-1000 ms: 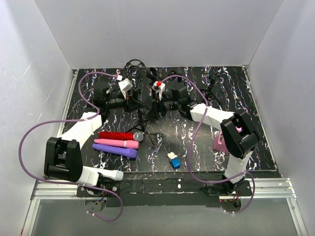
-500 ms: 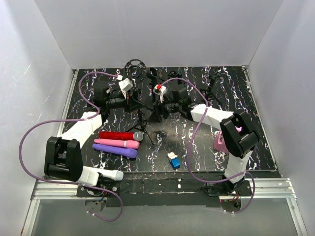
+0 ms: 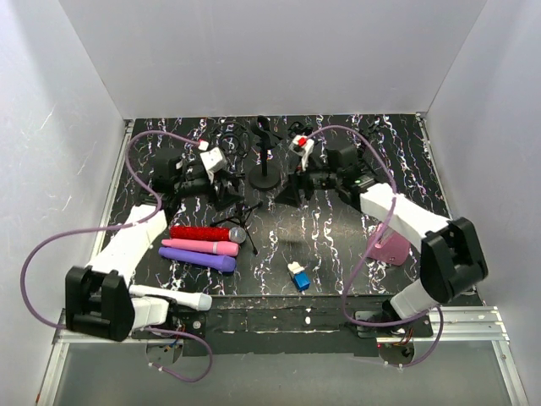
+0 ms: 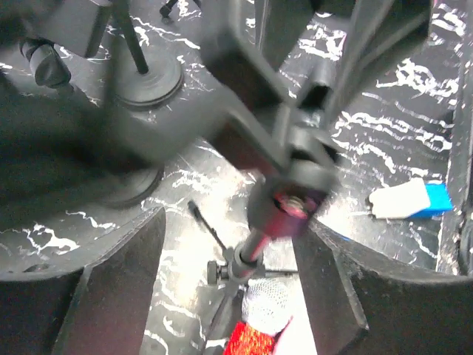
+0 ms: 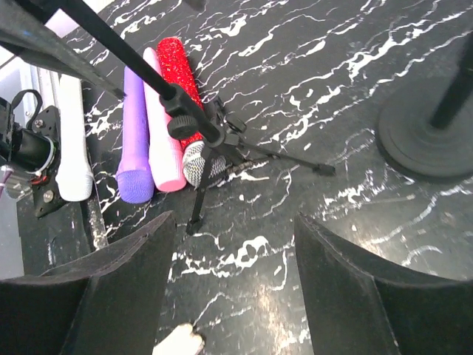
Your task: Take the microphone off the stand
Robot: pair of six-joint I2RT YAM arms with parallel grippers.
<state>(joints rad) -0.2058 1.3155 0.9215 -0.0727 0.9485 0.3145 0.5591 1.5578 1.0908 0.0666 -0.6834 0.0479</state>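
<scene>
Hovering above the black marbled tabletop [image 3: 338, 262], your two arms are reaching in from either side toward a pair of stands. Your left gripper [image 4: 233, 222] is standing released, its fingers spread wide and clasping nothing. A blurred black arm of the tripod stand [image 3: 239, 211] is crossing that wrist view close to the lens, and the stand's thin tube is running down between the fingers without touching either. Your right gripper [image 5: 235, 220] is likewise hanging open and empty, looking down on the tripod's legs from the right.

The microphone [image 3: 201, 233], red and glittering with a silver mesh head, is lying flat on the tabletop. Its head is sitting at the foot of the tripod stand and its handle is pointing toward your left arm. Just beside it, a pink microphone [image 3: 203, 246] and a purple microphone [image 3: 194, 256] are lying parallel, each a step nearer to you. A white cylinder [image 3: 182, 298] is resting past them at the near edge, by the left arm's base.

Behind the tripod, a round-base stand [image 3: 265, 178] is standing upright between the two grippers, touched by neither. A small blue-and-white block [image 3: 298, 276] is sitting near the front of the tabletop, and a pink object [image 3: 390, 247] is lying beside your right arm.
</scene>
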